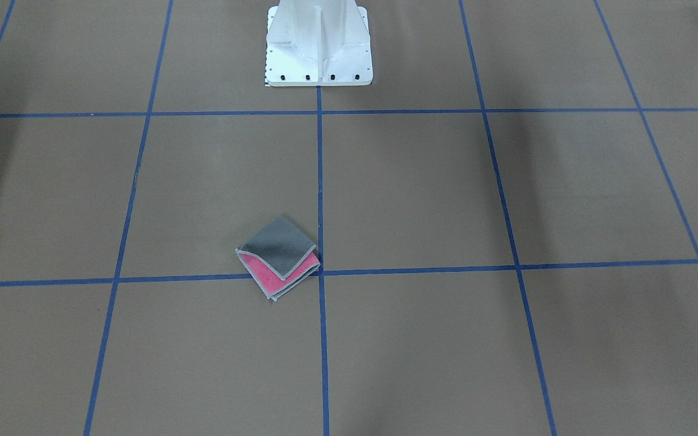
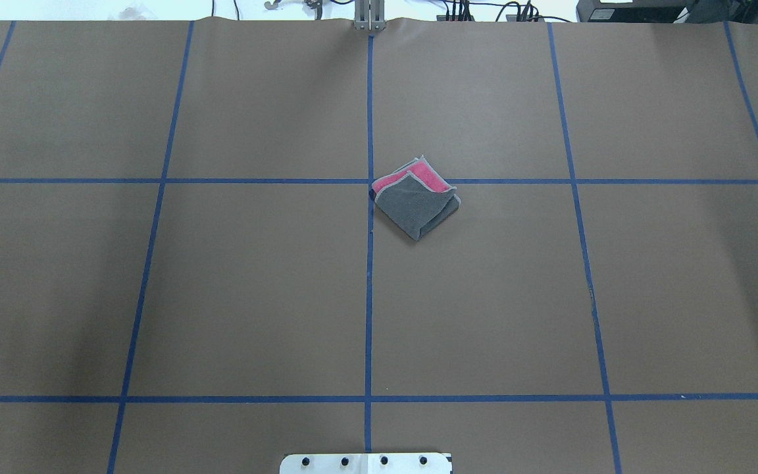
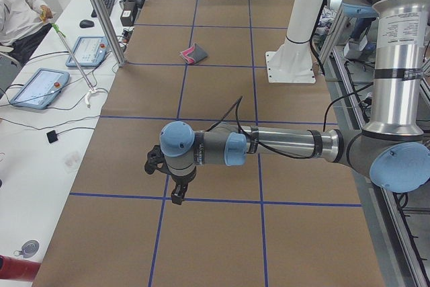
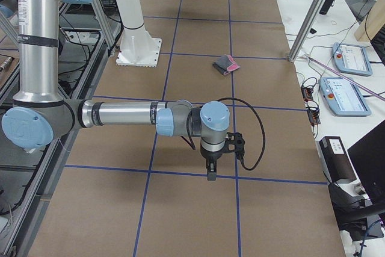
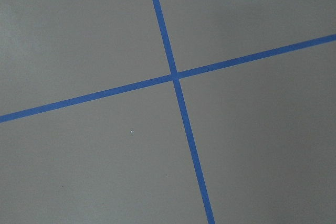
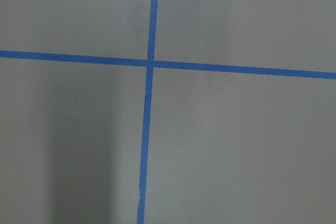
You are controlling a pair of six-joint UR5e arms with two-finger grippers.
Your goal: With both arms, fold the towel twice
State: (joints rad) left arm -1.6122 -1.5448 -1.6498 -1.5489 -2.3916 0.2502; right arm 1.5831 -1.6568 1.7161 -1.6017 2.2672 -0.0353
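The towel (image 1: pixel 277 257) lies folded into a small square near the table's middle, dark grey on top with a pink strip showing along one edge. It also shows in the overhead view (image 2: pixel 415 197) and both side views (image 3: pixel 193 53) (image 4: pixel 225 64). No gripper touches it. My left gripper (image 3: pixel 176 196) hangs over a tape crossing far from the towel, at the table's left end. My right gripper (image 4: pixel 211 174) hangs likewise at the right end. I cannot tell whether either is open or shut. Both wrist views show only brown table and blue tape.
The white pedestal base (image 1: pixel 319 48) stands at the robot's side of the table. Blue tape lines (image 2: pixel 369 263) grid the brown surface. Control tablets (image 3: pixel 40 87) (image 4: pixel 346 94), cables and a seated person (image 3: pixel 17 5) are along the operators' side.
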